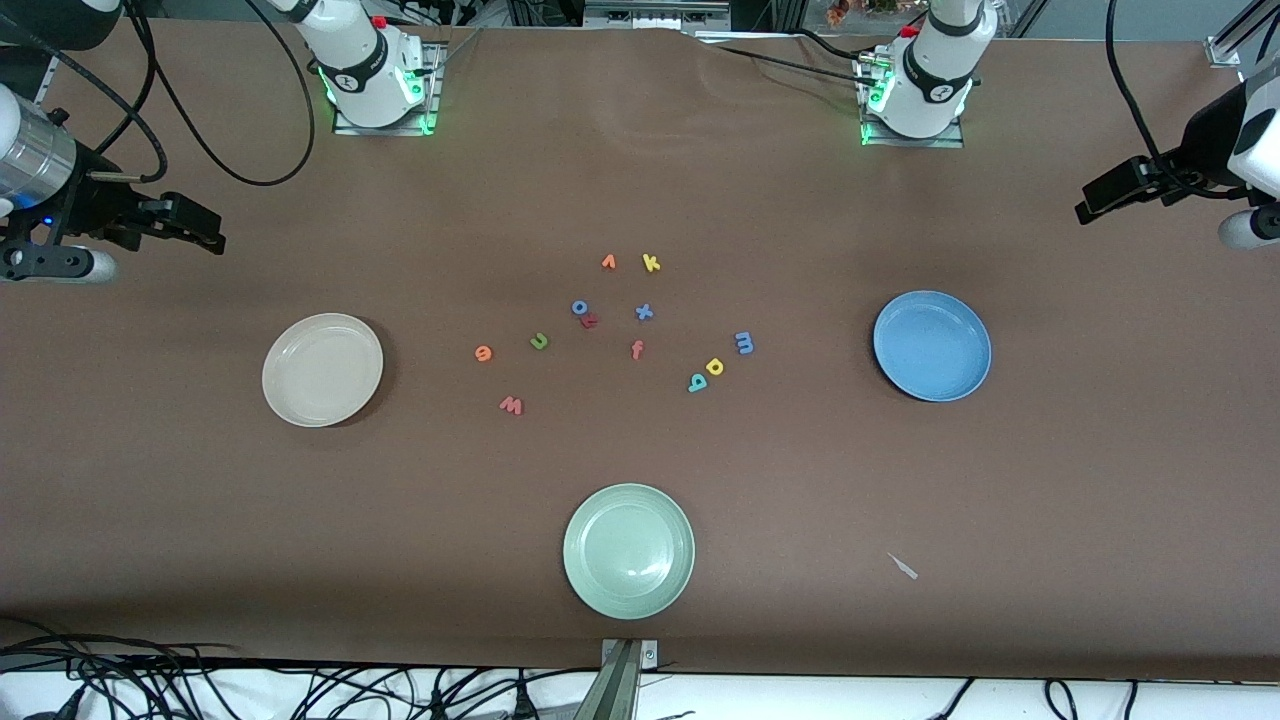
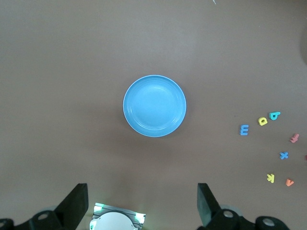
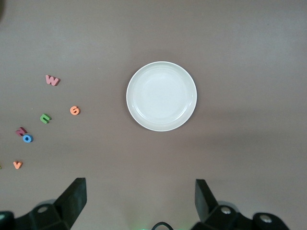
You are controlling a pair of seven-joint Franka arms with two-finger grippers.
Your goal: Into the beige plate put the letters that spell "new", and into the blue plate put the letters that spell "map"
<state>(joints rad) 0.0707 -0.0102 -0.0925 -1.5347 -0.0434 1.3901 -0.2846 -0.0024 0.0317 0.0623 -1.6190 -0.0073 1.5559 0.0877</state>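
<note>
Above the beige plate, right gripper is spread empty; left gripper likewise; w, second nearest that plate, should be pinched first.

The front camera sits high, facing both bases across the table. Each wrist camera looks straight down from well above — left over the blue plate, right over the beige plate — both plates showing in the front view too.
</note>
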